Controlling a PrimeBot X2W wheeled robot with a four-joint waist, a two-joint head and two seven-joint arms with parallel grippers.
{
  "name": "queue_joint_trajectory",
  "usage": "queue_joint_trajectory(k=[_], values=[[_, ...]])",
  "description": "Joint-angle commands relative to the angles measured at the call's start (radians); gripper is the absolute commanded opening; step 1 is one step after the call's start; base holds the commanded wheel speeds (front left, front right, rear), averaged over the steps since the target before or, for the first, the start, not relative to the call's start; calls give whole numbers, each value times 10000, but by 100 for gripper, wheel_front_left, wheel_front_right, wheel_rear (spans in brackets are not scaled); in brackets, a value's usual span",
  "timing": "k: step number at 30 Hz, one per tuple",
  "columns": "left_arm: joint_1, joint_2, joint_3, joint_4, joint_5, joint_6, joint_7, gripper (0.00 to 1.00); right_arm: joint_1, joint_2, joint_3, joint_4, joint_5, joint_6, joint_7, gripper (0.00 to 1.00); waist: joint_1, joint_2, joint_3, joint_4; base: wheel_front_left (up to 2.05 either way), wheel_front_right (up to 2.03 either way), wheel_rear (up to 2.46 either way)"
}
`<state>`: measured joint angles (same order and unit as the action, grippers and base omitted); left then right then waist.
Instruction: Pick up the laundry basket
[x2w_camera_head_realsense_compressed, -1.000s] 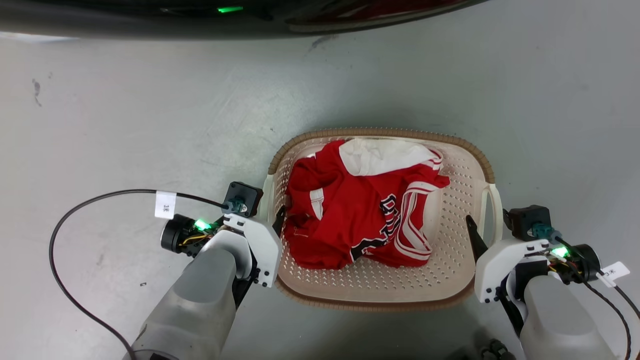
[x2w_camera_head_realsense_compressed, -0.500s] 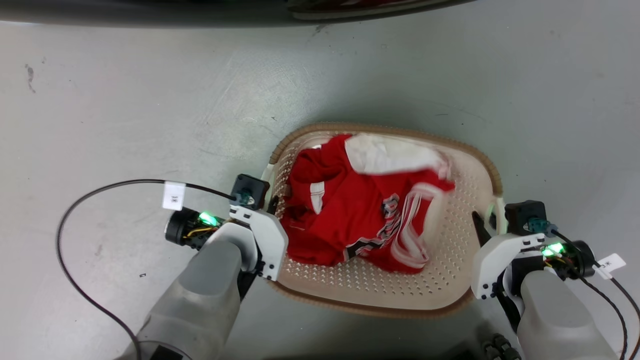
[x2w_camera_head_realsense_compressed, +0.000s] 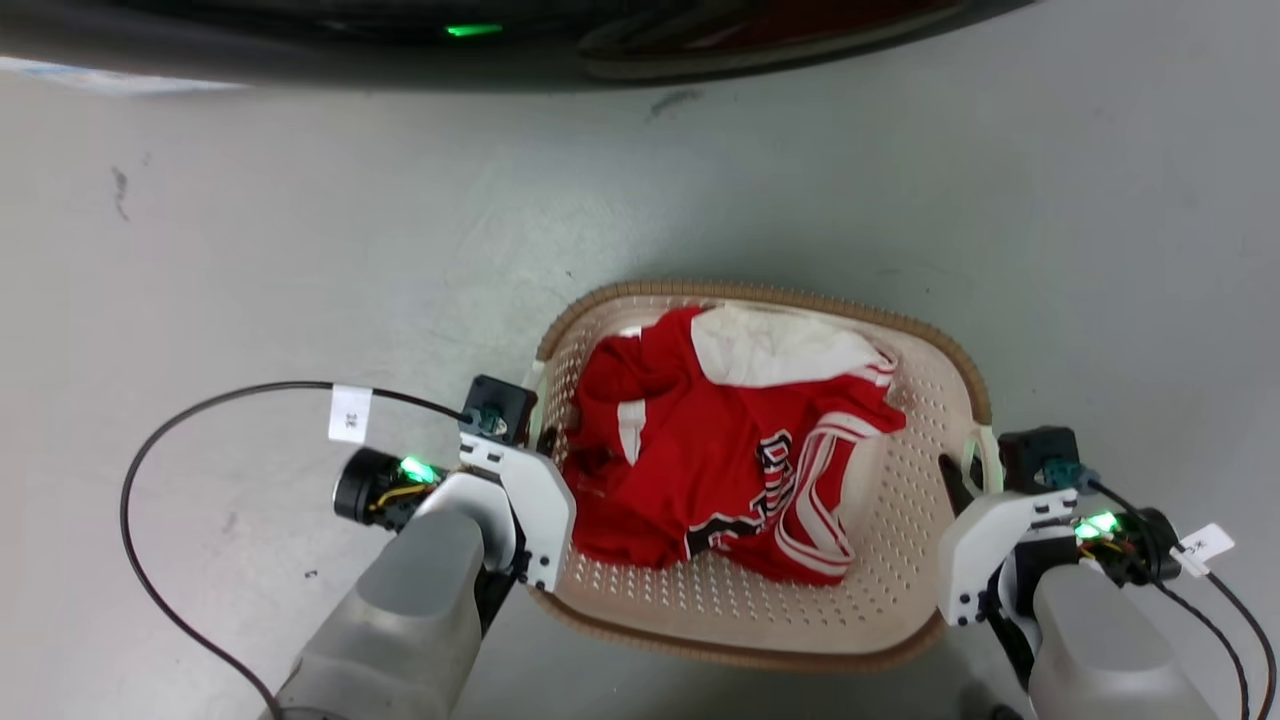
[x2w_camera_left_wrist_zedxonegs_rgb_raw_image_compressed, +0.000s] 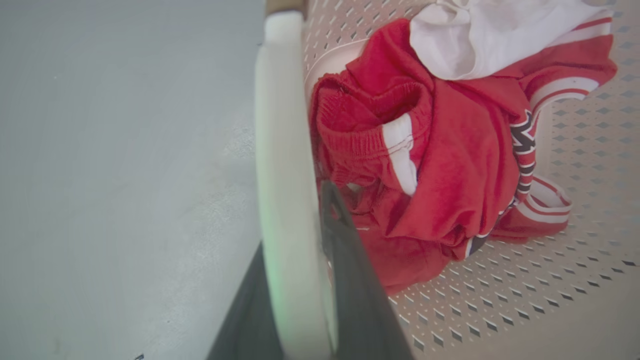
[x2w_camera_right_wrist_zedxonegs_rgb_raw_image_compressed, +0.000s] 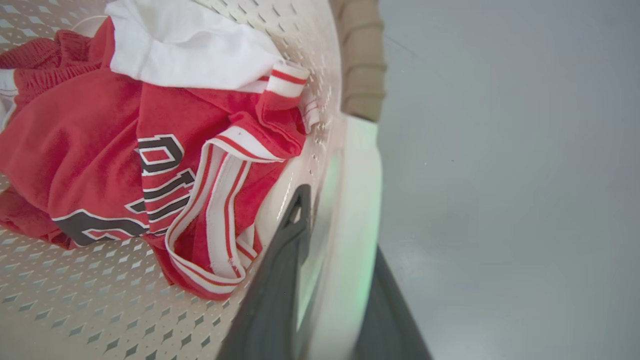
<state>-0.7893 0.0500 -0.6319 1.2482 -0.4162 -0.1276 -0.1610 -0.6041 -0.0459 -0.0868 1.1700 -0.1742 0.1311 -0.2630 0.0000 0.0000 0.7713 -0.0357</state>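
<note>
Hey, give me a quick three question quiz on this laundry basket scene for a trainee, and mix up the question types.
1. True or false: the left gripper and the right gripper each have a white handle of the basket between their fingers.
2. Multiple choice: what lies in the basket? A) red and white clothes B) blue towels C) shoes
3. Short answer: what colour is the rim of the basket?

Key: 1 true. 2 A. 3 brown.
</note>
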Motion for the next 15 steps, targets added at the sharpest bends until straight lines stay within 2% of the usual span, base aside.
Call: queue_joint_trajectory(k=[1, 15], values=[[189, 3, -170, -102, -88, -27, 107, 0, 124, -77, 99, 120, -82, -7, -28, 0, 0, 0, -380, 87, 0, 0, 0], [1020, -41, -1126, -328, -1553, -62, 1165, 0, 287, -39, 1184, 1018, 180, -5, 218, 0, 0, 0, -2686, 465, 0, 0, 0]])
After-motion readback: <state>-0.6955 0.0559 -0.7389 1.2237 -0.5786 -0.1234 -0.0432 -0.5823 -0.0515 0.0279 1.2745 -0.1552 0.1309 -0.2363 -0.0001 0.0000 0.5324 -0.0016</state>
